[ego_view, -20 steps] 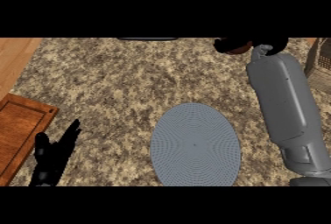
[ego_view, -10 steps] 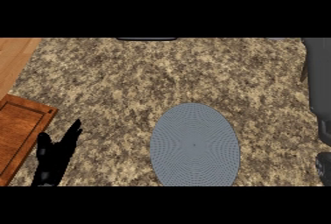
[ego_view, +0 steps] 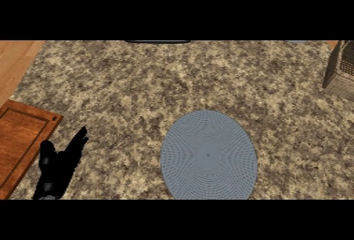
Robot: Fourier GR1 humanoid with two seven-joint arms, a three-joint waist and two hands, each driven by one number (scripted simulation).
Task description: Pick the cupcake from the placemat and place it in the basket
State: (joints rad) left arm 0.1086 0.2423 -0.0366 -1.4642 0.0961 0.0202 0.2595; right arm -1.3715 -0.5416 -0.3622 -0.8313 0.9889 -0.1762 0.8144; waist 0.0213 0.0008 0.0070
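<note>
A blue-grey oval placemat (ego_view: 208, 155) lies on the speckled counter, near the front, with nothing on it. No cupcake shows anywhere in the head view. The corner of a woven basket (ego_view: 341, 71) pokes in at the right edge. My left hand (ego_view: 58, 168) rests at the lower left with its fingers straight and pointing up, holding nothing. My right hand and forearm are out of the view.
A brown wooden panel (ego_view: 21, 140) lies at the left edge beside my left hand. A dark edge (ego_view: 158, 41) sits at the counter's far rim. Speckled counter top (ego_view: 173, 79) stretches between the placemat and the far rim.
My right forearm and hand, which reached to the far right a second ago, have left the view to the right. The basket's corner now shows there. The left hand has not moved.
</note>
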